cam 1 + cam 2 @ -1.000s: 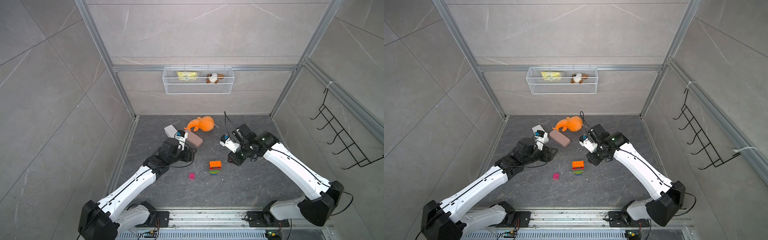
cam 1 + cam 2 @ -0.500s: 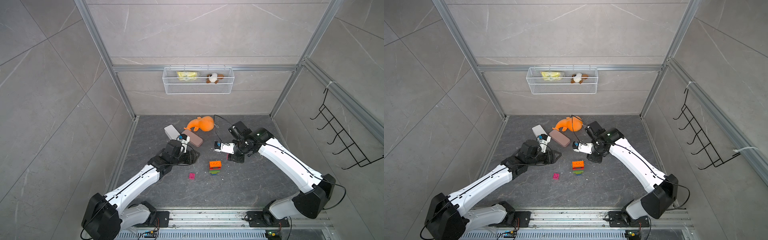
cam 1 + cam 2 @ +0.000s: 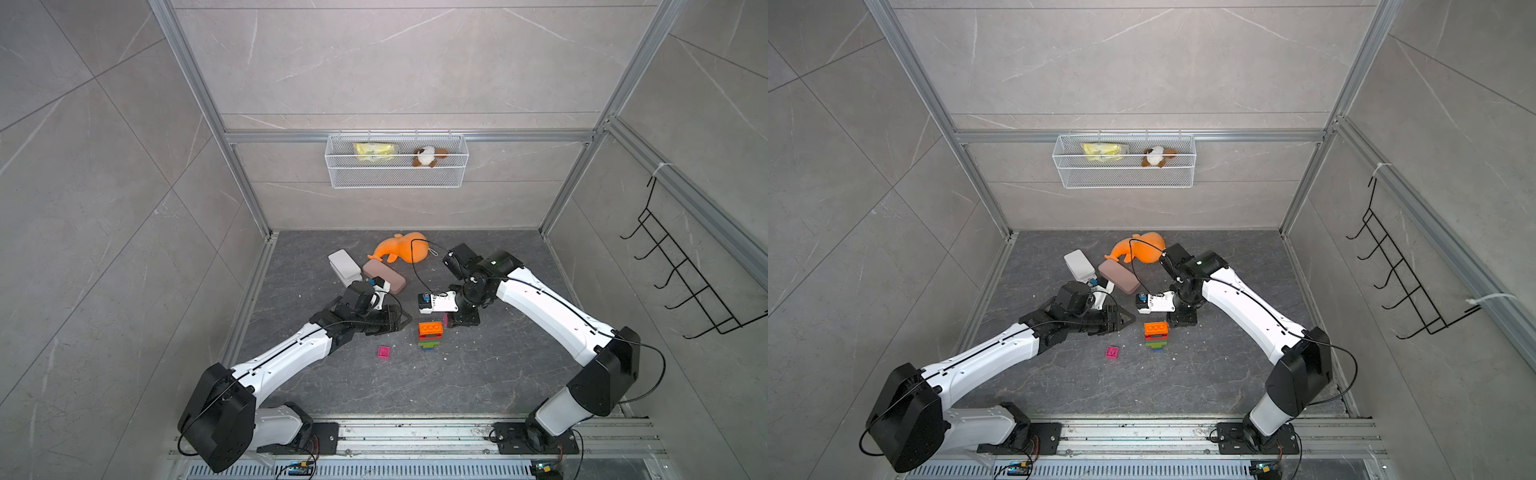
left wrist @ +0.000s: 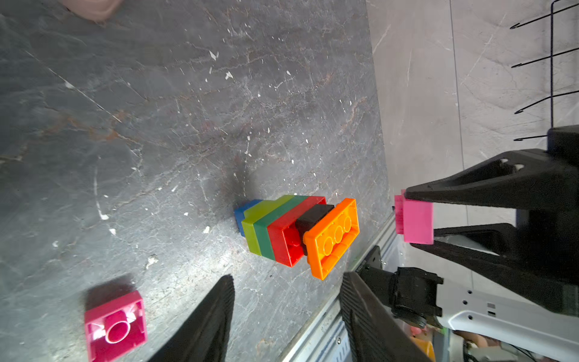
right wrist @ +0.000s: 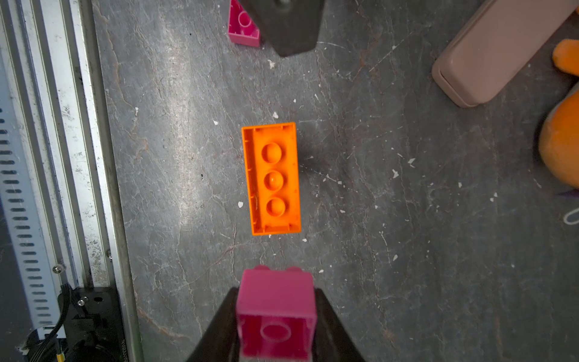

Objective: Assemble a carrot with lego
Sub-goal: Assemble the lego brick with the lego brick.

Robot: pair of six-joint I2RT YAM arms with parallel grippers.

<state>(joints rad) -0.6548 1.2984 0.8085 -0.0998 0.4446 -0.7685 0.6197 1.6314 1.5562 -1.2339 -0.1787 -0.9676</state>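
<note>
With right jaws clamped on pink brick (image 5: 275,310), centre over orange brick (image 5: 272,178), keep studs level, press straight down; with left jaws half-open, empty, brace carrot (image 4: 282,238) low.

1. Left white-shelled arm (image 3: 291,354) and right white-shelled arm (image 3: 548,313) had glossy links, matte black joint housings (image 3: 216,419).
2. Thin black cables (image 3: 664,365) looped outside the links.
3. Left gripper (image 4: 288,275) had black, tapered, ribbed fingers (image 4: 203,326).
</note>
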